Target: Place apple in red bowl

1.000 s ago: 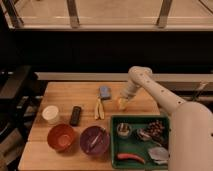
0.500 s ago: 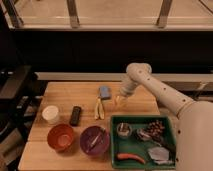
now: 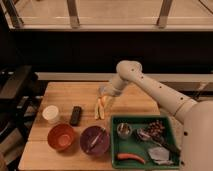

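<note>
Camera view, gripper [image 3: 104, 93] above banana [image 3: 99, 109] (apple indistinct), red bowl [image 3: 61, 137] well apart.

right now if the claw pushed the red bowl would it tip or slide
The red bowl looks wide and low, so it would probably slide, not tip. It seems empty, so likely light. The claw hangs above the banana, apart from the bowl.

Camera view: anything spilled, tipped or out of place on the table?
Nothing stands out. The round orange-red bowl and round purple bowl sit upright, the green tray lies square, and the gripper is at the far end of the pale yellow banana.
</note>
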